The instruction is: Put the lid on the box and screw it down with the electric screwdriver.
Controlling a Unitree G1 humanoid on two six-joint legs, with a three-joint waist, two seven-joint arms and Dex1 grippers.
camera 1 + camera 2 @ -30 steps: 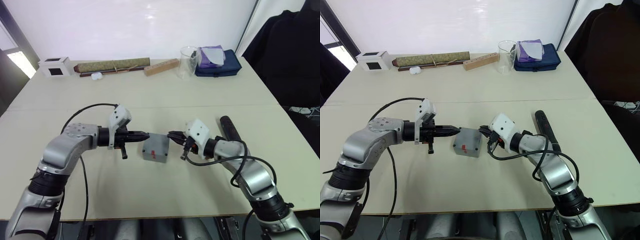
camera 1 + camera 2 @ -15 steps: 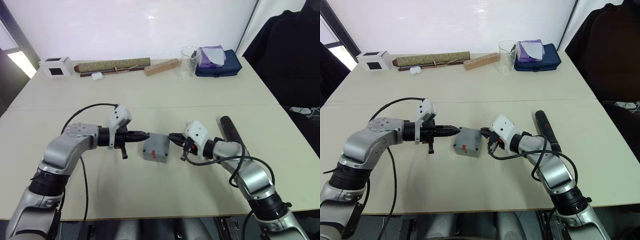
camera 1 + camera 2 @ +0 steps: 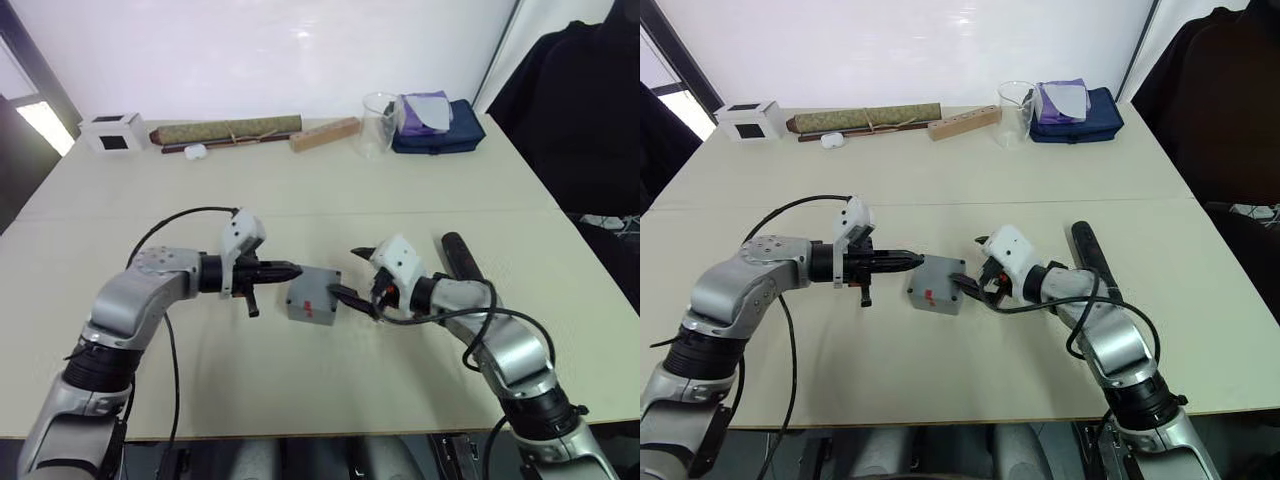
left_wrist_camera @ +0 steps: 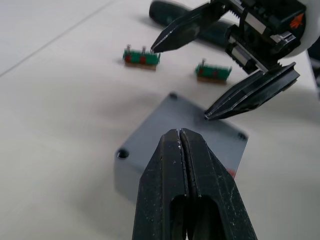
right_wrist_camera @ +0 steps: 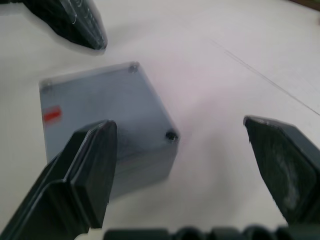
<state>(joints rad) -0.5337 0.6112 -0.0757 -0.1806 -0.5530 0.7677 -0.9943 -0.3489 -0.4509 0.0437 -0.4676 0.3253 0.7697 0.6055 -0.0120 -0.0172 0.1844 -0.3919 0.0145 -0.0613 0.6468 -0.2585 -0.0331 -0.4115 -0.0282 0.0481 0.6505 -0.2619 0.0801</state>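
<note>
Right end effector (image 3: 972, 266) spread wide at the box (image 3: 936, 286), gripping nothing (left end effector (image 3: 906, 258) pinched empty).

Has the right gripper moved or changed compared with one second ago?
Yes. The right gripper has opened wide; its lower finger now reaches toward the box, which has stayed in place on the table.

One grey box (image 3: 311, 297), one electric screwdriver (image 3: 458, 256), two green terminal blocks (image 4: 142, 56), one beaker (image 3: 377, 124).

The box (image 3: 312, 296) sits between left end effector (image 3: 293, 269) and right end effector (image 3: 357, 275).
</note>
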